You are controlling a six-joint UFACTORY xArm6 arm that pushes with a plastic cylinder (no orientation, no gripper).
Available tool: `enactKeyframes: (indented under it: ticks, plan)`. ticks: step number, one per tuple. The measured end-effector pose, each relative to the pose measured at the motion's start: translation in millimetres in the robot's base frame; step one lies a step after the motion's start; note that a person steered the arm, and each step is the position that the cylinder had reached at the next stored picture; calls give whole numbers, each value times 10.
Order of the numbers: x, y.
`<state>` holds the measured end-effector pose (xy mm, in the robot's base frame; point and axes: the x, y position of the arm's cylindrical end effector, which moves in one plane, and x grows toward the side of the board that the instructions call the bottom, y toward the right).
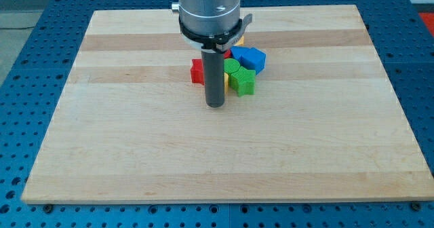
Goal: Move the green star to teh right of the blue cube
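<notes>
A tight cluster of blocks sits a little above the board's middle. The green star (242, 82) lies at the cluster's lower right, with another green block (232, 67) touching it from above-left. The blue cube (251, 58) lies just above and to the right of the star, touching it. My rod comes down from the view's top; my tip (215, 104) rests on the board just left of and slightly below the green star, close to it. The rod hides part of the cluster.
A red block (196, 71) shows left of the rod. A sliver of yellow (239, 43) peeks out above the blue cube, and a bit of red to its left. The wooden board (135, 153) lies on a blue perforated table.
</notes>
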<state>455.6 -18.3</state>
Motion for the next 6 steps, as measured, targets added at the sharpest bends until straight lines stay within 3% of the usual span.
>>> enactKeyframes:
  ticks: [4,6]
  plan:
    - [-368,310]
    - [-389,1032]
